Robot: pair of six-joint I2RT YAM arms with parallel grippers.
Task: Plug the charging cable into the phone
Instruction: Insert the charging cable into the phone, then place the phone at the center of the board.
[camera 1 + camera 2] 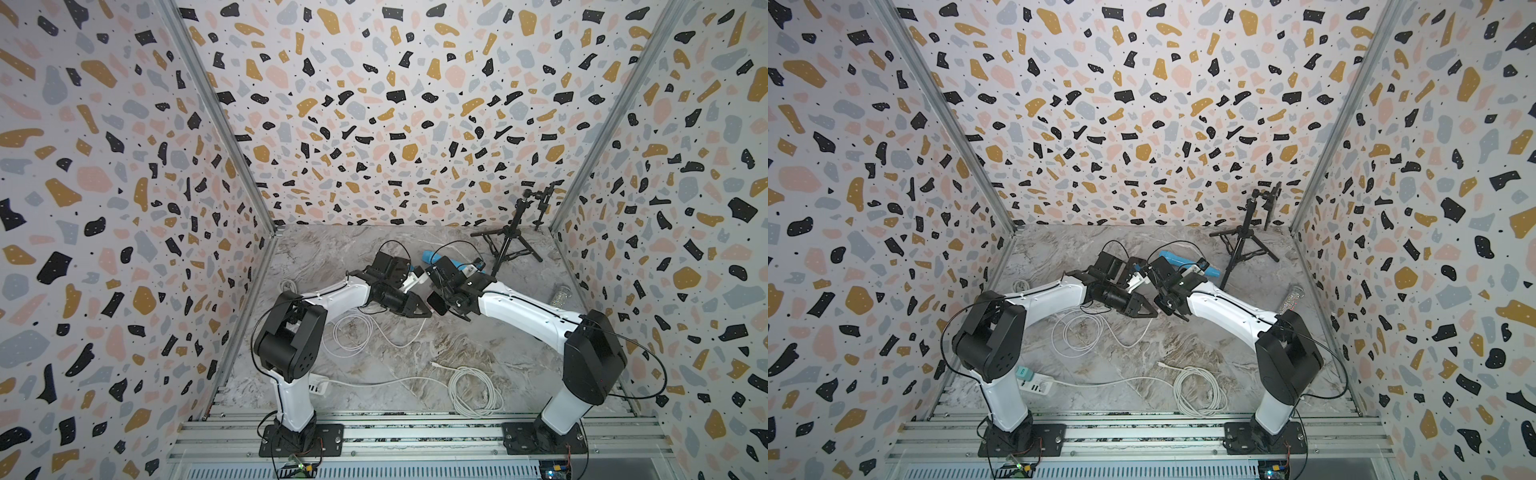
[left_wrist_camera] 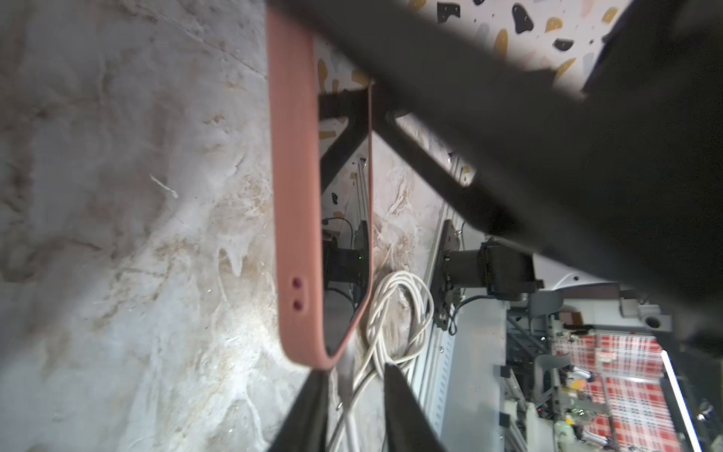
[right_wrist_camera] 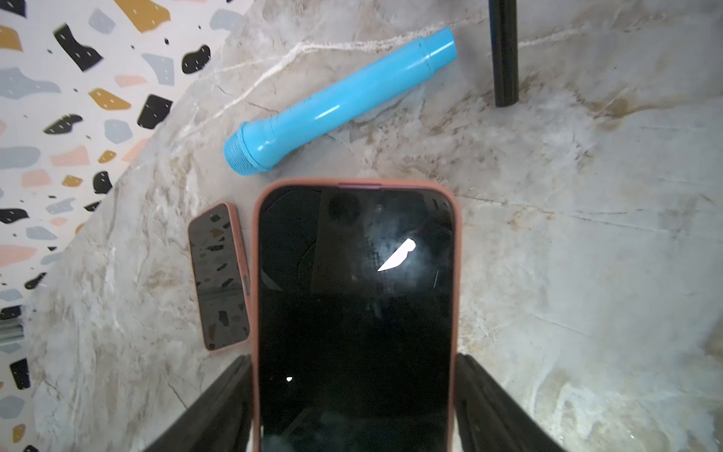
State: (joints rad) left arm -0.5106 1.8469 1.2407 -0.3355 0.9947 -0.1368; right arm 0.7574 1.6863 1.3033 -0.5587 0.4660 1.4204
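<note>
Marble table [image 1: 415, 365]: both arms meet mid-air above it, right tool [image 3: 354, 391] clamped on the edges of the pink-cased phone [image 3: 354, 313]. Left tool [image 2: 352, 395] stands parted just beside the phone's lower end; whether the plug is seated there I cannot tell. White cable [image 1: 353, 332] trails below; judged next: confirm seating, back the left tool off.

Table: grey marbled top [image 1: 415, 357], patterned walls on three sides.
Near side: coiled white cable [image 1: 476, 392] on the right, power strip [image 1: 318, 384] on the left.
Middle: loose white cable loops [image 1: 357, 332].
Far side: blue tube [image 3: 336, 101] lying flat, a second phone [image 3: 219, 276] face up beside it.
Far right: black tripod [image 1: 509, 245] standing.
</note>
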